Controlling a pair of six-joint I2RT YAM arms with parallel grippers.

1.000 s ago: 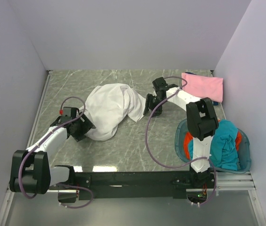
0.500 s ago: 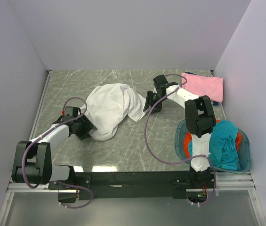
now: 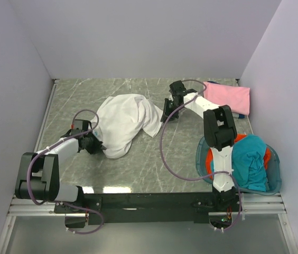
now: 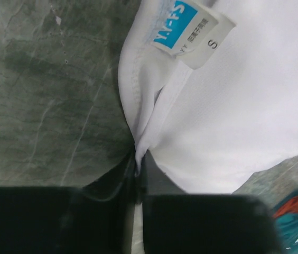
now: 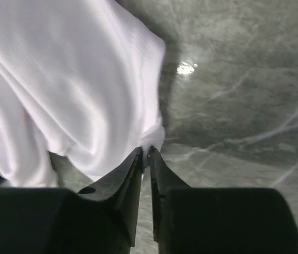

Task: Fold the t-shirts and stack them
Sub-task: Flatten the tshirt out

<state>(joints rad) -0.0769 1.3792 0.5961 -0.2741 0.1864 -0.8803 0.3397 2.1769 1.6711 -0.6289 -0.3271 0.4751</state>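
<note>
A crumpled white t-shirt (image 3: 125,123) lies mid-table. My left gripper (image 3: 97,145) is shut on its near-left edge; the left wrist view shows the collar hem (image 4: 138,143) pinched between the jaws, with the blue size label (image 4: 175,24) above. My right gripper (image 3: 165,117) is shut on the shirt's right edge, and a fold of white cloth (image 5: 151,140) is squeezed between its fingertips. A folded pink t-shirt (image 3: 227,98) lies at the back right. A teal t-shirt (image 3: 250,161) and an orange-red t-shirt (image 3: 210,160) fill the basket.
A round translucent blue basket (image 3: 273,182) stands at the right near the front edge. Grey walls close in the marbled table (image 3: 138,169) on the left, back and right. Cables loop from both arms.
Both grippers have closed on the white t-shirt's edges. The left gripper slid in to the shirt's near-left edge; the right one moved slightly back and left.
</note>
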